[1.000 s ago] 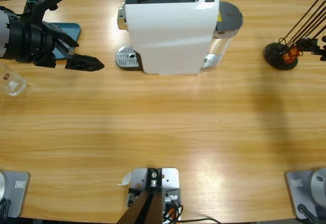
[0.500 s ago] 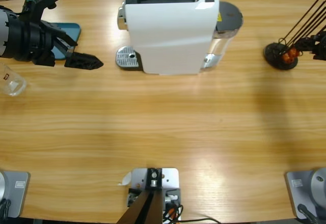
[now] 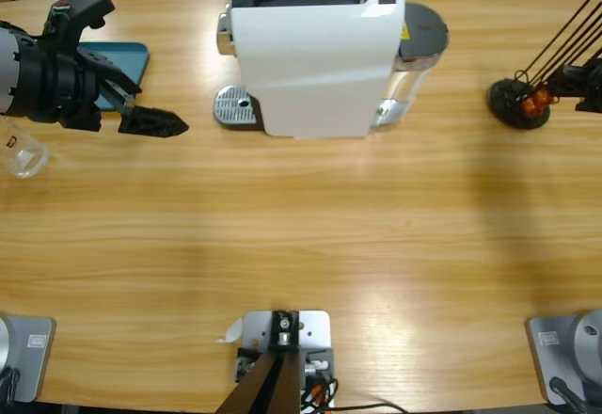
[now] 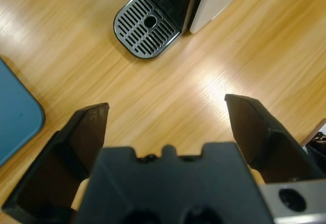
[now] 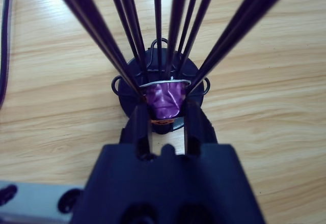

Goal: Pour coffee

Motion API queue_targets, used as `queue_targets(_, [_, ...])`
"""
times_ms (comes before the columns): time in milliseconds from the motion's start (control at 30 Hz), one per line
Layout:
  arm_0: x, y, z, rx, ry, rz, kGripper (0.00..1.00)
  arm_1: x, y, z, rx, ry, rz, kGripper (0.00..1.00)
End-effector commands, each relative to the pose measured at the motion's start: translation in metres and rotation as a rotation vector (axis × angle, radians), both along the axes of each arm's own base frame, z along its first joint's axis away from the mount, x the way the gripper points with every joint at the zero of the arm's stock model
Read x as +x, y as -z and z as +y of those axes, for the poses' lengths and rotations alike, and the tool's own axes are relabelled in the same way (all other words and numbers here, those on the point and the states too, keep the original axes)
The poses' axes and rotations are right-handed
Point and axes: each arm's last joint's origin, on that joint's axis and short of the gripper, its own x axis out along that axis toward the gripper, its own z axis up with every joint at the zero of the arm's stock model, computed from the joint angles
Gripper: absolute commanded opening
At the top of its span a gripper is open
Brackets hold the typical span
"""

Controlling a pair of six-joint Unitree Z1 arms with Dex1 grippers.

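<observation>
A white coffee machine (image 3: 315,52) stands at the table's back middle, with its round slotted drip tray (image 3: 235,106) (image 4: 147,25) bare. My left gripper (image 3: 155,122) (image 4: 168,117) hovers left of that tray, jaws wide open and empty. A clear glass (image 3: 21,151) stands at the far left edge; no coffee shows in it. At the far right, my right gripper (image 3: 576,85) (image 5: 167,112) reaches into a black wire capsule holder (image 3: 517,103), its jaws closed on a purple capsule (image 5: 165,99) between the rods.
A blue mat (image 3: 118,61) (image 4: 15,117) lies at the back left, behind my left arm. The holder's long black rods (image 5: 158,25) fan out around my right gripper. Bare wood stretches across the table's middle and front.
My left arm has barely moved. The right gripper has shifted only a little at the capsule holder.
</observation>
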Motion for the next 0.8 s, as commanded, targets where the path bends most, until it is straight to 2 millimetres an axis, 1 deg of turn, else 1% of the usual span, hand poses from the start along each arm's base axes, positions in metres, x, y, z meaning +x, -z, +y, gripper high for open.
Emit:
queue_targets(33, [-0.004, 0.008, 0.007, 0.018, -0.027, 0.012, 1.000, -0.006, -0.001, -0.003, -0.001, -0.012, -0.004, 0.054])
queue_targets(100, [-0.004, 0.008, 0.007, 0.018, -0.027, 0.011, 1.000, -0.006, -0.001, -0.003, -0.002, -0.013, -0.005, 0.000])
queue_targets(200, [-0.004, 0.008, 0.007, 0.018, -0.027, 0.012, 1.000, -0.007, -0.004, -0.003, -0.003, -0.012, -0.014, 0.000])
queue_targets(300, [-0.005, 0.008, 0.008, 0.018, -0.027, 0.012, 1.000, -0.010, -0.011, -0.003, -0.012, -0.012, -0.032, 0.000])
queue_targets(367, [-0.004, 0.008, 0.008, 0.018, -0.027, 0.012, 1.000, -0.015, -0.015, -0.004, -0.026, -0.009, -0.023, 0.000])
queue_targets(533, [-0.003, 0.009, 0.006, 0.018, -0.027, 0.012, 1.000, -0.016, -0.042, -0.005, -0.039, 0.000, -0.050, 0.000])
queue_targets(700, [-0.003, 0.009, 0.006, 0.016, -0.026, 0.012, 1.000, -0.016, -0.054, -0.006, -0.045, 0.002, -0.067, 0.000])
queue_targets(800, [-0.003, 0.009, 0.006, 0.016, -0.026, 0.012, 1.000, -0.016, -0.064, -0.006, -0.046, 0.003, -0.081, 0.000])
